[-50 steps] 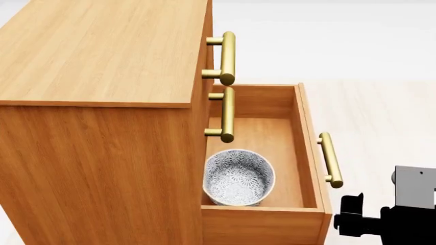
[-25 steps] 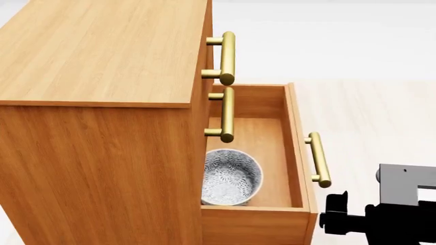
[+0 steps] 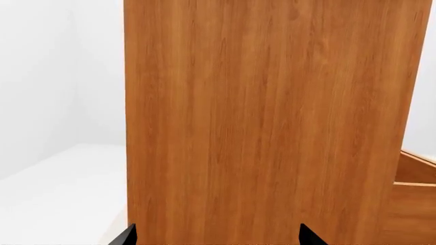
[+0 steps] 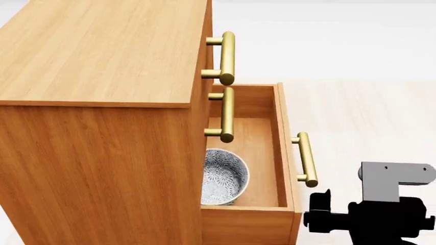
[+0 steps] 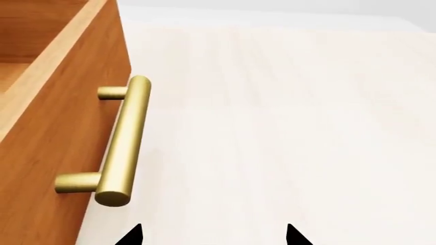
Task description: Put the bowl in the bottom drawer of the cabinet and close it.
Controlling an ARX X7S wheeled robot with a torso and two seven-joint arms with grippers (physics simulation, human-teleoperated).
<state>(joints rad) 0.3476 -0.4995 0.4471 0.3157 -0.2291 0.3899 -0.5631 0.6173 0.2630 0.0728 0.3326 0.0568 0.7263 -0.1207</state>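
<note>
Wood-grain brown fills the left wrist view: this is a side panel of the cabinet [image 3: 272,122], seen close, and two dark fingertips [image 3: 126,236] stand wide apart at the picture's edge with nothing between them. In the head view, the speckled blue-grey bowl [image 4: 223,178] sits inside the bottom drawer [image 4: 286,153], half hidden under the cabinet body, so the placing looks done and only the closing remains. The drawer is partly open, and its brass handle [image 4: 305,159] runs along the drawer front. The right gripper [image 4: 320,217] is just beside the handle's near end, on the outer side of the front, so I judge that a push toward the cabinet is needed; the left arm is not near it. In the right wrist view, the handle lies ahead and to one side of the fingertips, which are spread and hold nothing.
</note>
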